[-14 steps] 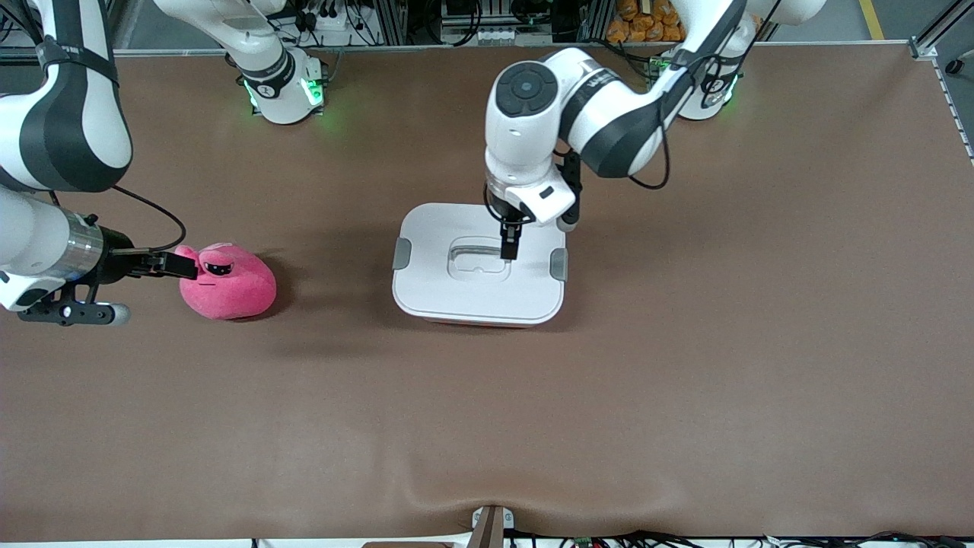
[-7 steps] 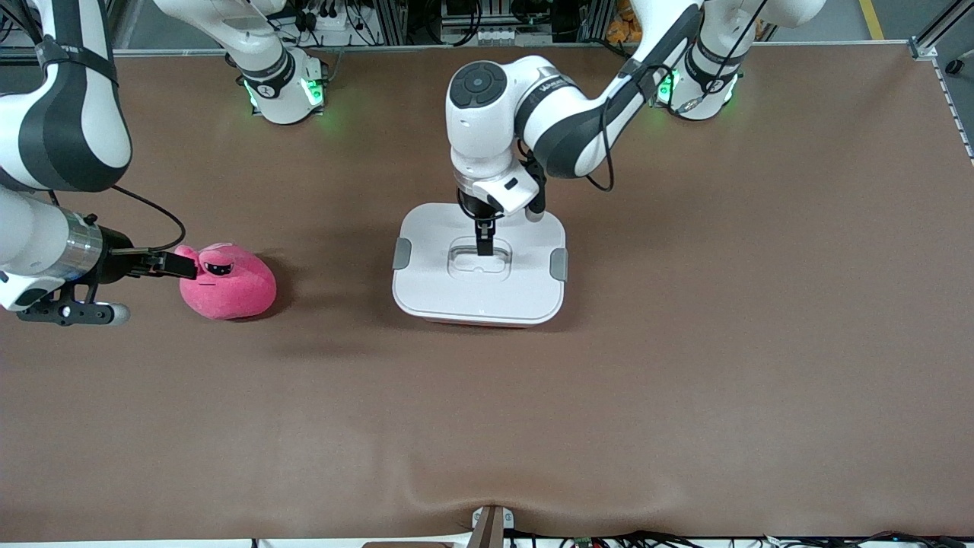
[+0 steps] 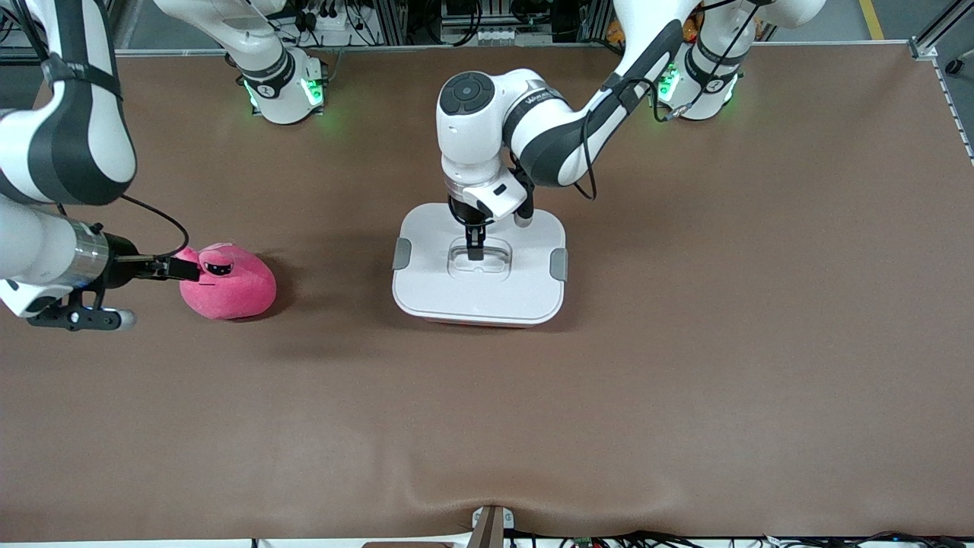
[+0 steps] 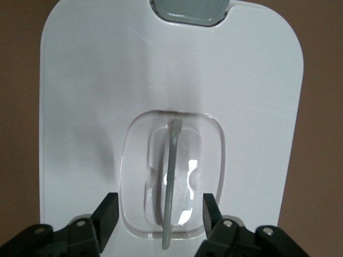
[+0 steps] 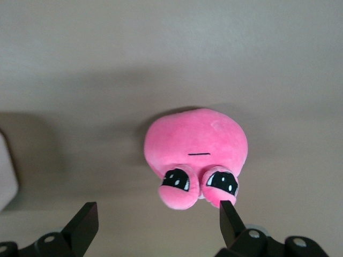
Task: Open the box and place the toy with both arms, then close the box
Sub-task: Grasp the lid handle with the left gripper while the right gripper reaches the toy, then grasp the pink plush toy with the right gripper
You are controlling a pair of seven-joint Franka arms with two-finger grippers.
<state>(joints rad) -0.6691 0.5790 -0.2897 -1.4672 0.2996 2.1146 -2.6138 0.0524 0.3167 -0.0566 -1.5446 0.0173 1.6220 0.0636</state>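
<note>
The box [image 3: 479, 297] stands mid-table with its white lid [image 4: 102, 80] on and a grey clip [image 3: 402, 253] at each end. My left gripper [image 3: 475, 251] points down into the lid's recessed centre. Its fingers [image 4: 109, 206] are open on either side of the thin grey handle bar [image 4: 171, 176] and do not touch it. The pink toy [image 3: 232, 285] lies on the table toward the right arm's end. My right gripper [image 3: 179, 268] is high above it and wide open. The toy's [image 5: 198, 139] eyes are well below the fingertips, and nothing is between the jaws.
Brown cloth covers the table, with a raised wrinkle at its front edge by a small bracket [image 3: 491, 525]. Both green-lit arm bases [image 3: 285, 91] stand along the edge farthest from the front camera.
My left gripper slid across the lid toward the right arm's end and now sits centred over the handle, its fingers narrower. The right gripper shifted slightly by the toy.
</note>
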